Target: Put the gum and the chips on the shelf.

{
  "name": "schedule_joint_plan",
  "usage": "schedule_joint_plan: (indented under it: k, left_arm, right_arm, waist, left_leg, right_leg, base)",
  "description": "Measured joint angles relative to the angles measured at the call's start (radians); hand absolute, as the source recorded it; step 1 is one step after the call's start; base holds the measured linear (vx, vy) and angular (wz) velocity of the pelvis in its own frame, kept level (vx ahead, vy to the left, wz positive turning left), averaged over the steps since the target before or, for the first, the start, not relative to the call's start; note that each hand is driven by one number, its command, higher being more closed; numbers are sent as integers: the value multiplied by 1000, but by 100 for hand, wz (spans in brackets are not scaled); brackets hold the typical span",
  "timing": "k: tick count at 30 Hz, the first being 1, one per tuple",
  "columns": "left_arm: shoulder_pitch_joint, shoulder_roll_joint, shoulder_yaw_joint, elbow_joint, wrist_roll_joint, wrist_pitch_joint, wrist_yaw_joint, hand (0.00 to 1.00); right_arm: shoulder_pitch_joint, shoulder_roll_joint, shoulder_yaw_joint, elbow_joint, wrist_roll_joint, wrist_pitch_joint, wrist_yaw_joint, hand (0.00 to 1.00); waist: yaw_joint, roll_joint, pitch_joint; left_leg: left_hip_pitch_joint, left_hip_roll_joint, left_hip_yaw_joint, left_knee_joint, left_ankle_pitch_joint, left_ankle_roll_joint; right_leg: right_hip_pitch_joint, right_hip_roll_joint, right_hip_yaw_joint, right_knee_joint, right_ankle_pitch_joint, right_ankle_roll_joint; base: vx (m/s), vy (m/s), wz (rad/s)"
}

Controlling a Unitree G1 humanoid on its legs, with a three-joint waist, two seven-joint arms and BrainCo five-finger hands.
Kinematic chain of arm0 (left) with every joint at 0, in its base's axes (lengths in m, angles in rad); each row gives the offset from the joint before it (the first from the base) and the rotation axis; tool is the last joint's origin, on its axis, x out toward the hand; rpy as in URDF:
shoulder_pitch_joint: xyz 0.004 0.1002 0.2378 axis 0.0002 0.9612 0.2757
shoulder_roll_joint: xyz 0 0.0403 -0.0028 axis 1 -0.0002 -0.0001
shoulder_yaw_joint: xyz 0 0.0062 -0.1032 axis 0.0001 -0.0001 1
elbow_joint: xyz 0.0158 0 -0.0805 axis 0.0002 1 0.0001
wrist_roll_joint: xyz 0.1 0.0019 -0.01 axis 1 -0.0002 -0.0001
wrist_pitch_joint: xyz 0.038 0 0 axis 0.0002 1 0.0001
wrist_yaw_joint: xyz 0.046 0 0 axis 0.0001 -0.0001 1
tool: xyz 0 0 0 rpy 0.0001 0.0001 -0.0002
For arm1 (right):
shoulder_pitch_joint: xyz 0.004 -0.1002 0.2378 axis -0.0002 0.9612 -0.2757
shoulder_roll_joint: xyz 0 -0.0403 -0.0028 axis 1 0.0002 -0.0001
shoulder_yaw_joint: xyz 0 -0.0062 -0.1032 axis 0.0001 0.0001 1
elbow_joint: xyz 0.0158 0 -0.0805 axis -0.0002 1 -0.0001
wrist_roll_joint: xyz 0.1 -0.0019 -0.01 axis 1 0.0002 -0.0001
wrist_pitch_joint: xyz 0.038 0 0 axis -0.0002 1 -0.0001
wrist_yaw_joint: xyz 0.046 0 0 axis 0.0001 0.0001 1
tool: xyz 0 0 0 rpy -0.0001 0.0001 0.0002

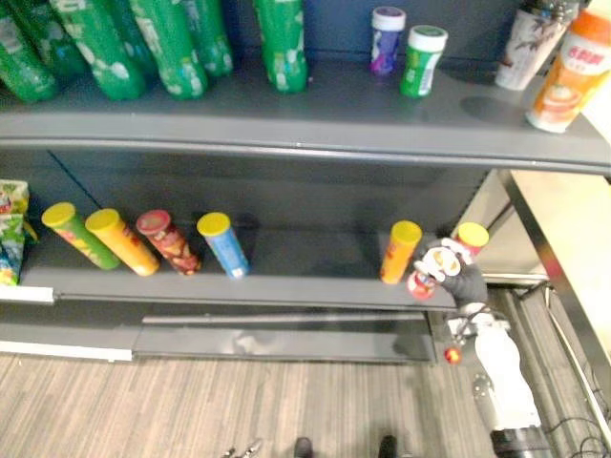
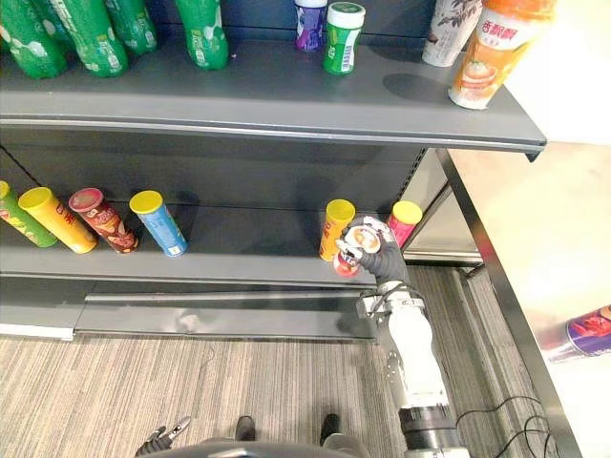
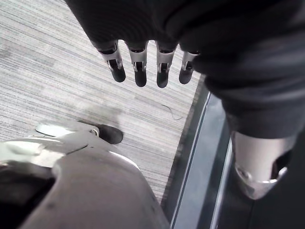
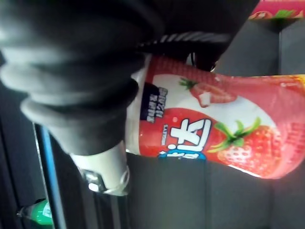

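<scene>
The lower shelf (image 2: 253, 254) is carrying an orange can (image 2: 334, 229) and a pink can (image 2: 405, 219) near its right end, the right hand (image 2: 384, 261) is clasping a red bottle (image 4: 214, 136) at its front edge between them, and the left hand (image 3: 139, 59) is hanging out in front of it, fingers straight
</scene>
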Motion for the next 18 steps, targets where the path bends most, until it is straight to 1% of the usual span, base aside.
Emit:
schedule_joint_plan:
  k: [4,6,10,13,18]
  left_arm:
    - [1,5,-24,1,5,12,1,0]
    - [-1,6,-28,1,12,12,1,0]
    - [-3,13,-46,1,14,13,1,0]
    - [-6,16,-55,8,14,14,1,0]
    - [-9,22,-56,25,14,20,1,0]
  right_arm:
    - [-55,-9,2,-3,52,2,-2,100]
    - [-82,-35,14,-6,116,2,2,100]
    - [-126,-77,41,-38,196,4,5,100]
    - [-165,-92,41,-62,236,9,5,100]
    - [-258,-148,50,-99,285,9,7,100]
  waist:
    - [1,4,-9]
    - [1,3,-12]
    - [0,2,-12]
    - [0,0,-16]
    - [-1,-7,-27]
  left_leg:
    - [-1,0,4,-4,1,1]
    - [-1,0,4,-4,1,1]
    - [-2,0,4,-4,1,2]
    - [-4,2,5,-4,1,2]
    - [-2,8,12,1,3,0]
  right_leg:
    - [1,1,2,-9,7,0]
    - [1,1,2,-9,7,-1]
    - [1,1,1,-10,8,-1]
    - [1,3,3,-16,14,-8]
    - [2,12,9,-33,28,-19]
  base:
    - [-6,0,-1]
    - [0,0,0]
    - [0,0,0]
    - [0,0,0]
    - [13,-11,-5]
